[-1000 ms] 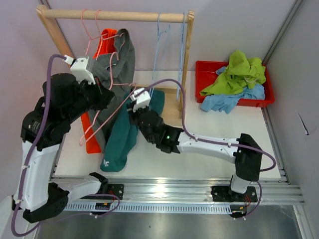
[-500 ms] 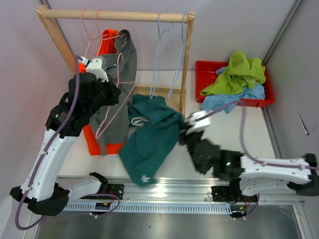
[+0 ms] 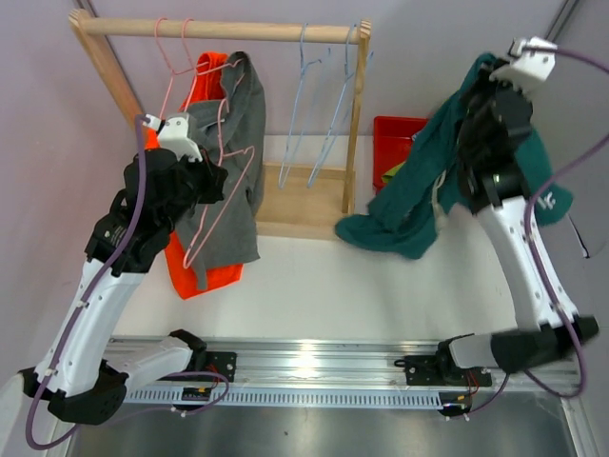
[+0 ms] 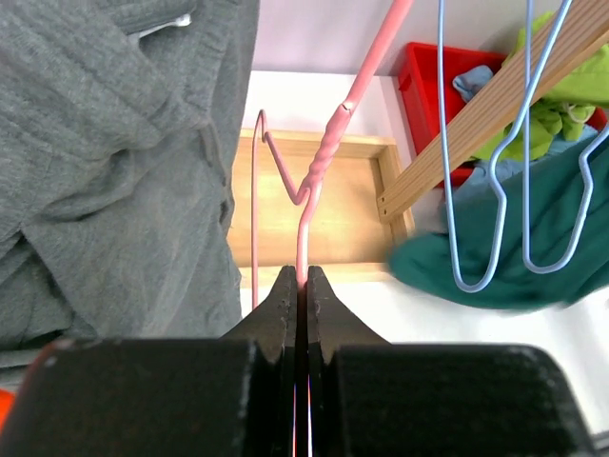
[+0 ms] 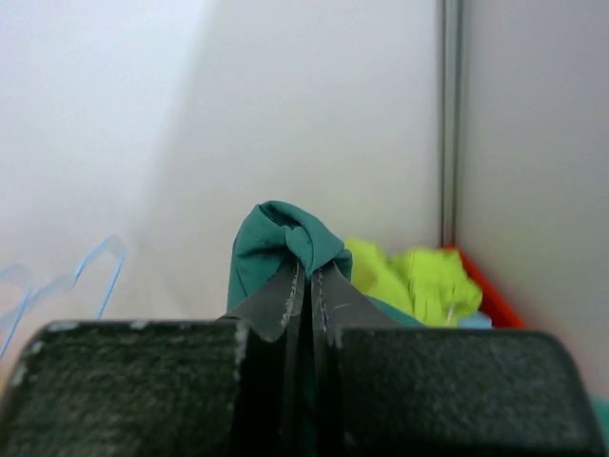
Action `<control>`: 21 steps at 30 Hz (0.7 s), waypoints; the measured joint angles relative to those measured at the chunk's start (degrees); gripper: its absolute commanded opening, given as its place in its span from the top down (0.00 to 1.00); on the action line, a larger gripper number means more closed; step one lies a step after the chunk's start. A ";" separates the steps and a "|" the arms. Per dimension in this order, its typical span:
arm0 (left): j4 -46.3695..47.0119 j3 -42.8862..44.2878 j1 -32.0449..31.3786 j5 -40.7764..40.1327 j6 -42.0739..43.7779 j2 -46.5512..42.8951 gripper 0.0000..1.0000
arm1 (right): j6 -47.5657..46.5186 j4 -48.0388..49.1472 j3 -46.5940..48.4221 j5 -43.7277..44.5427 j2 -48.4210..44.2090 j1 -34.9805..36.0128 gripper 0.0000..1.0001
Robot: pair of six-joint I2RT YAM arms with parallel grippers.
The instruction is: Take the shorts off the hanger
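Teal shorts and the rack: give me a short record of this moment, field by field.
Left gripper: shut on the pink hanger
Right gripper: shut on the teal shorts, raised high by the red tray
State of teal shorts: off the hanger, dangling from that gripper
On the rack: grey shorts, orange shorts
Blue hangers: bare
In the tray: lime green shorts, light blue shorts

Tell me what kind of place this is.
Likely a robot lab test cell: plain walls around a white table, an aluminium rail, a small wooden garment rack and red tray as props.
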 measured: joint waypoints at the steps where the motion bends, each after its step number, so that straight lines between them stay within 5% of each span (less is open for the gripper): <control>1: 0.55 -0.28 0.00 -0.02 0.02 -0.09 1.00 | 0.28 0.57 4.15 -2.03 4.26 -2.64 1.00; 8: 2.58 -2.71 0.00 0.46 0.70 -0.04 1.00 | 2.62 -1.66 39.36 -7.50 33.70 -12.87 1.00; 11: 3.02 -3.80 0.00 0.44 1.18 -0.15 1.00 | 2.69 -0.31 46.60 -7.28 39.78 -15.28 1.00; 17: 3.89 -5.97 0.00 0.87 1.36 -0.44 1.00 | 6.40 7.06 41.03 -7.30 40.06 -19.71 1.00; 21: 4.68 -6.19 0.00 1.14 1.18 -0.13 1.00 | 12.00 14.19 20.92 -9.25 34.56 -21.31 0.95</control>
